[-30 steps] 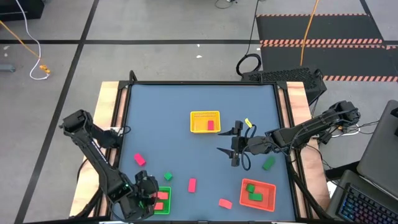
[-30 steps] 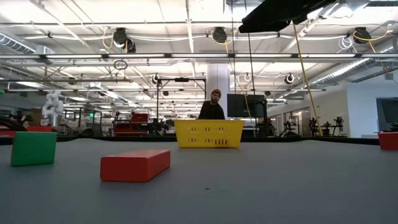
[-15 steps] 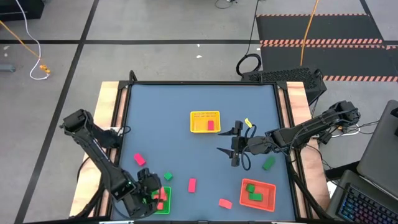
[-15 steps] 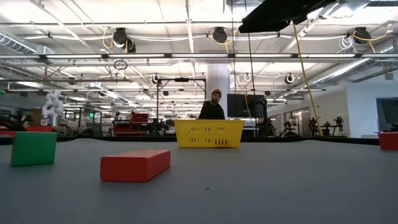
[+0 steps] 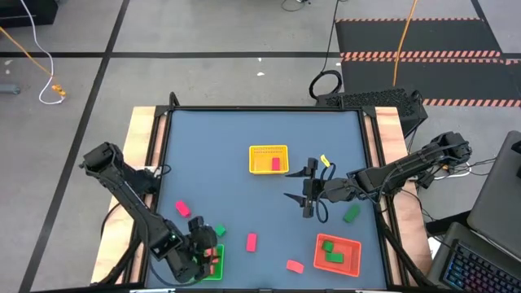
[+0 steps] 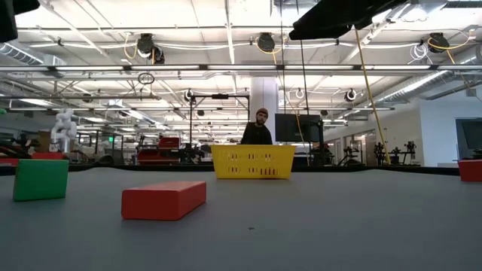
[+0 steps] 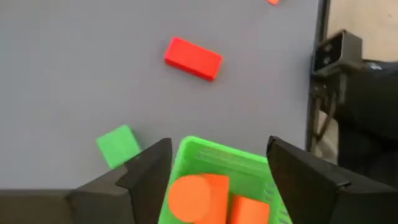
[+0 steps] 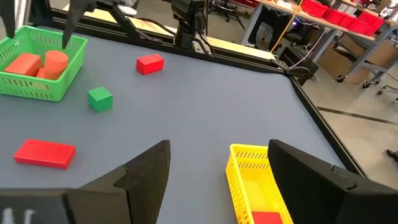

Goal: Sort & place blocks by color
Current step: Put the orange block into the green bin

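Blocks scattered near table's front edge: green cube (image 7: pixel 118 145) just beside green basket (image 7: pixel 214 155), red bar (image 7: pixel 193 58) further out. Left gripper (image 7: pixel 214 180) above green basket, fingers spread, empty. Orange pieces (image 7: pixel 199 198) inside, wrong colour. Right gripper (image 5: pixel 307 194) mid-table, spread, idle. Approach cube vertically, avoid basket wall.

The left gripper (image 5: pixel 205 251) hangs over the green basket (image 5: pixel 215 262), a green block (image 5: pixel 220 232) just beyond its fingers; the right gripper (image 5: pixel 303 195) waits mid-table.
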Robot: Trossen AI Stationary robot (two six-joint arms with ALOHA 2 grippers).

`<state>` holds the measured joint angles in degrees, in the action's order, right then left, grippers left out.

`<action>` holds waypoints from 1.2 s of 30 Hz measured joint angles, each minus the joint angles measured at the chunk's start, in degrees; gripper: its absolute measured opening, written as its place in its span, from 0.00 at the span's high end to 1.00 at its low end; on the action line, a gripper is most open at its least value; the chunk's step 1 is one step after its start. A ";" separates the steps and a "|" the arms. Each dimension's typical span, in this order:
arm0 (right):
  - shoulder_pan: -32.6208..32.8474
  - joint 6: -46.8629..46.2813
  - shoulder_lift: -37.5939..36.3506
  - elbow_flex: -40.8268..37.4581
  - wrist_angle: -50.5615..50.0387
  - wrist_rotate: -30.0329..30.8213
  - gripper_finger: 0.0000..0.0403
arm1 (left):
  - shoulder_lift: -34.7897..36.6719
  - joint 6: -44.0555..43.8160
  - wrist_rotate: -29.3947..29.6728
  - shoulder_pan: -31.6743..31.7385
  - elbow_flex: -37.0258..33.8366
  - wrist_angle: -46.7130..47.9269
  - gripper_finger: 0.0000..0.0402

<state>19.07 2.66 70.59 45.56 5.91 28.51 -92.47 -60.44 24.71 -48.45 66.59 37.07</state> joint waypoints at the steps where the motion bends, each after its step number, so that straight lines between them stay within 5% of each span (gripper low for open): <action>1: 0.00 0.05 0.00 0.00 0.00 0.00 0.35 | 0.00 -0.13 0.89 0.03 0.00 0.42 0.37; 14: 0.00 -0.03 0.00 0.00 -0.07 0.00 0.35 | -7.02 -0.23 -3.74 1.28 -0.02 2.66 0.56; 36: 0.00 -0.05 0.00 0.00 -0.15 0.00 0.35 | -3.80 -9.87 -12.95 -0.22 0.02 16.65 0.67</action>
<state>19.07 2.61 70.59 45.56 5.76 28.51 -96.27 -70.31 11.76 -48.66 66.61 53.72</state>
